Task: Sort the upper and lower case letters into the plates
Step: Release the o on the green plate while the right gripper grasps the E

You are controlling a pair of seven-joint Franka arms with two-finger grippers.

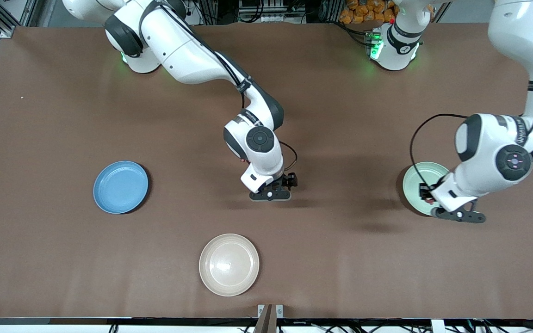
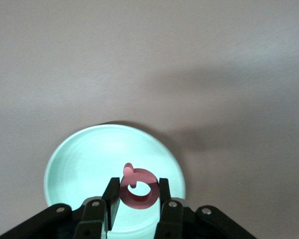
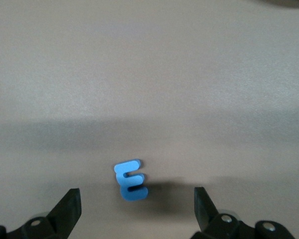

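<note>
Left gripper (image 2: pixel 137 199): jaws pinched on a red letter (image 2: pixel 137 187), a rounded shape with a small tail; it hangs over the mint green plate (image 2: pixel 79 164).
Right gripper (image 3: pixel 137 209): jaws spread wide, holding nothing, low over the tabletop (image 1: pixel 340 259) with a blue letter m (image 3: pixel 130 180) lying flat between them.
Mint green plate: at 3 o'clock on the tabletop, toward the left arm's end.
Light blue plate (image 1: pixel 120 187): at 9 o'clock, toward the right arm's end.
Beige plate (image 1: pixel 229 264): at 6 o'clock, nearest the front camera.
</note>
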